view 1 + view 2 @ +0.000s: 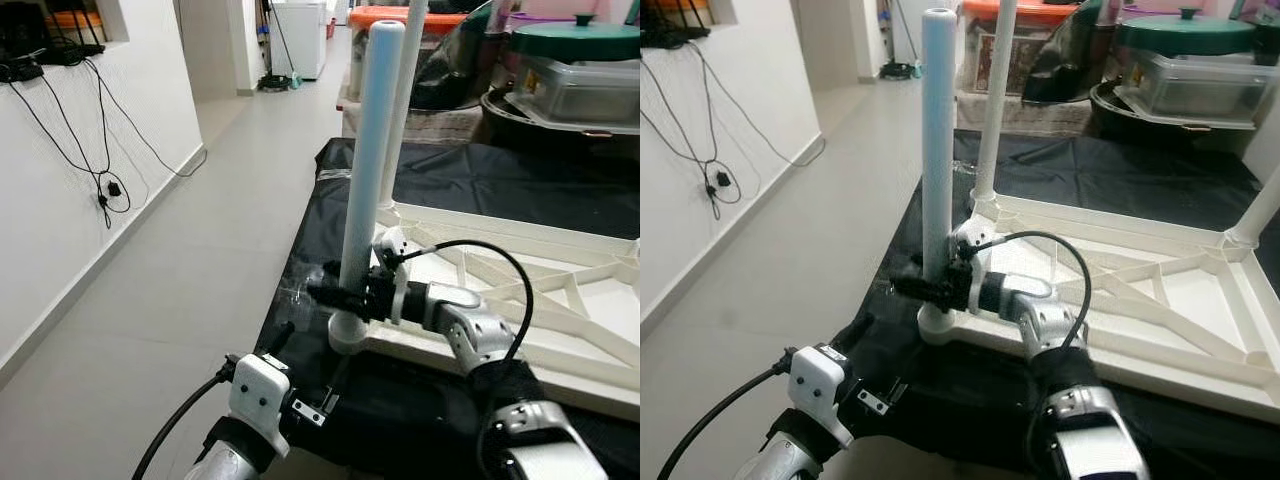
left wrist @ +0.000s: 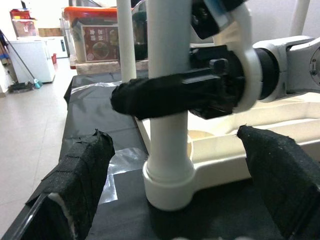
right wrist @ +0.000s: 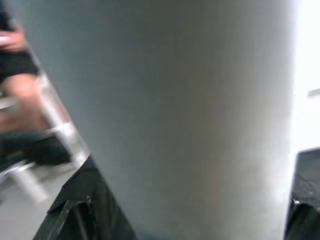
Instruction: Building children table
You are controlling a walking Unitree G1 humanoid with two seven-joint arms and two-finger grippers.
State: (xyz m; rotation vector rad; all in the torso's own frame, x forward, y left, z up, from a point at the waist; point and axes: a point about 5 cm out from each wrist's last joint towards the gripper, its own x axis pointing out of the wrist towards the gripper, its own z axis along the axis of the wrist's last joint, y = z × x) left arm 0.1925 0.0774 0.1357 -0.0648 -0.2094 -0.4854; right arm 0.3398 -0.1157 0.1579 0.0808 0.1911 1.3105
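A: Where does your leg stand now?

B: The near white leg (image 1: 368,170) is upright in the corner socket (image 1: 348,335) of the upturned table frame (image 1: 560,300), which lies on the black-covered tabletop (image 1: 300,290). Your right gripper (image 1: 335,294) has its jaws clamped round the leg low down, just above the socket. A second leg (image 1: 995,100) stands at twelve o'clock from it.

A: And your left?

B: The left gripper (image 2: 175,200) hovers at eight o'clock from the socket, jaws spread wide, holding nothing.

A: What could spoil it?

B: I judge the leg may not be fully seated; if you let go early or push sideways, it could tip or jam crooked. The socket also sits near the tabletop's edge, so a hard shove toward nine o'clock might slide the frame off.
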